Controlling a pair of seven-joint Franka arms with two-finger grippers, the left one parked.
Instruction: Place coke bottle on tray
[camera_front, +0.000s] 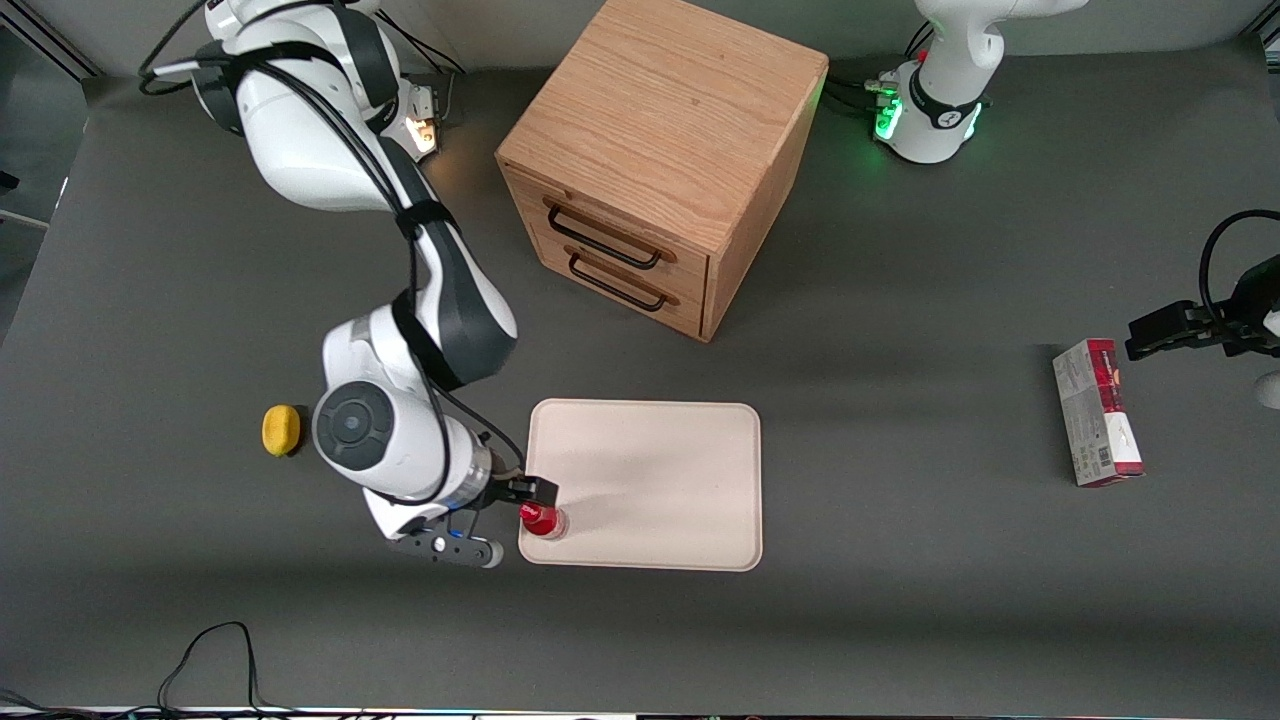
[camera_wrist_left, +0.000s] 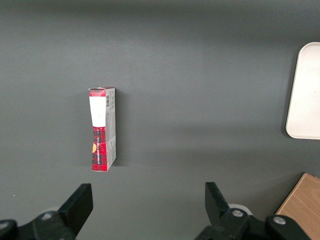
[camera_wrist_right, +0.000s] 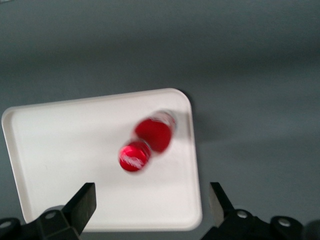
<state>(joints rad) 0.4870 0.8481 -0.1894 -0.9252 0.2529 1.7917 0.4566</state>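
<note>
I see the coke bottle (camera_wrist_right: 146, 142) standing on the tray (camera_front: 650, 480), near its corner toward the working arm — release looks done. My gripper (camera_wrist_right: 150, 210) hangs above it, fingers (camera_wrist_right: 82, 205) spread, holding nothing — next I'd lift straight clear.

1. The coke bottle (camera_front: 543, 520) (camera_wrist_right: 146, 142) stands on the tray (camera_front: 660, 470) (camera_wrist_right: 60, 150), in the corner nearest the front camera at the working arm's end
2. The gripper (camera_front: 520, 497) (camera_wrist_right: 150, 210) hangs above that corner, over the bottle, its fingers spread wide and apart from it
3. The wooden drawer box (camera_front: 660, 160) sits farther from the front camera than the tray, its two drawer fronts turned toward the tray
4. A lemon (camera_front: 281, 430) lies on the table (camera_front: 900, 300) beside the working arm, well apart from the tray
5. A carton box (camera_front: 1096, 412) (camera_wrist_left: 102, 128) lies toward the parked arm's end of the table, well apart from the tray
</note>
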